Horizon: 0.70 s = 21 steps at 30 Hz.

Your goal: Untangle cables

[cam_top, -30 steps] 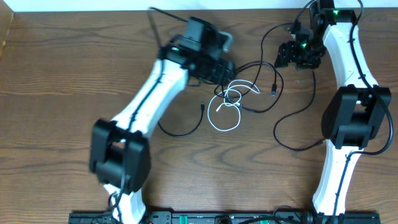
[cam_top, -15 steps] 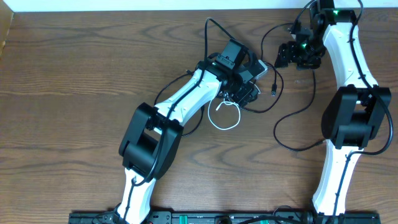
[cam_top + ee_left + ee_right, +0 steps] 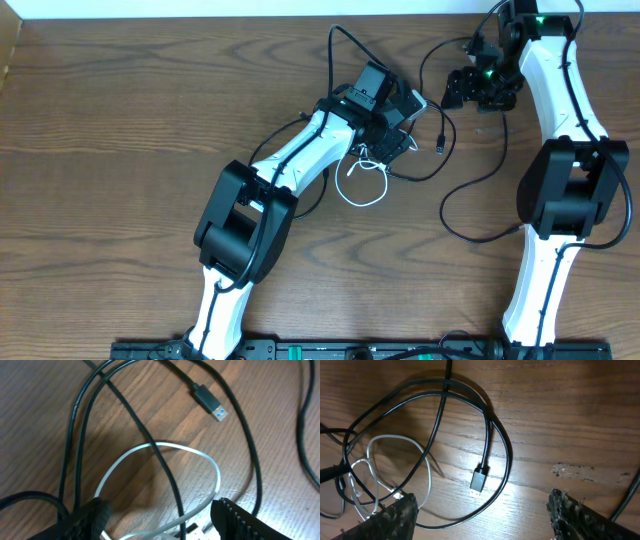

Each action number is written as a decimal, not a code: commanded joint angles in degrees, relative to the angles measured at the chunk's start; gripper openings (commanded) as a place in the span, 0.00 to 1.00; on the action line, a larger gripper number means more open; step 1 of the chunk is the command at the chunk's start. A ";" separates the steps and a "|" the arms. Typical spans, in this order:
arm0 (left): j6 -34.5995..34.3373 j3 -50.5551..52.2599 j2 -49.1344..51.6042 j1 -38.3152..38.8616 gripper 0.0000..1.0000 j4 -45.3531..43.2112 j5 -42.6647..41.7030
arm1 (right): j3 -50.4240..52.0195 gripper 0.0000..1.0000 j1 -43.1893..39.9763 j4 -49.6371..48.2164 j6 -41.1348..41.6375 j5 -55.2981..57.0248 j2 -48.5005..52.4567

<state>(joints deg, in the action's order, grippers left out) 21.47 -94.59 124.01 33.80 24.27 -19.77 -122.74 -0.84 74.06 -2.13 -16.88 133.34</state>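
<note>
The cables lie tangled on the wooden table right of centre. A white cable (image 3: 365, 190) forms loops, and black cables (image 3: 432, 170) cross it. One black cable ends in a USB plug (image 3: 440, 146). My left gripper (image 3: 388, 143) is open, low over the tangle. In the left wrist view the gripper (image 3: 162, 527) straddles the white cable (image 3: 216, 467) and a black cable (image 3: 162, 467); the plug (image 3: 210, 402) lies beyond. My right gripper (image 3: 465, 88) is open and empty at the back right. In its wrist view the gripper (image 3: 485, 520) hovers above the plug (image 3: 479, 481) and a black loop (image 3: 507, 457).
The left arm (image 3: 290, 165) lies diagonally across the table and hides part of a black cable (image 3: 318, 200). A thicker black wire (image 3: 460, 200) runs along the right arm (image 3: 565, 180). The table's back edge (image 3: 200, 18) is near.
My left arm swung right from the back centre onto the tangle, then shifted slightly. My right arm has not moved. The cables lie about as before.
</note>
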 commanded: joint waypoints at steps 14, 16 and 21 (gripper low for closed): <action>0.92 0.63 2.60 0.31 0.34 1.07 1.40 | -0.24 0.82 0.15 0.11 -0.74 0.07 -1.86; 0.81 0.63 2.58 0.31 0.08 1.11 1.42 | -0.24 0.82 0.17 0.09 -0.74 0.07 -1.86; -1.97 0.17 0.37 0.13 0.07 1.18 1.51 | -0.24 0.83 0.20 0.07 -0.72 0.04 -1.86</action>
<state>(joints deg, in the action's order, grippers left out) 21.34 -94.48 126.15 33.87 25.30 -18.85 -122.74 -0.84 74.06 -2.13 -16.88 133.32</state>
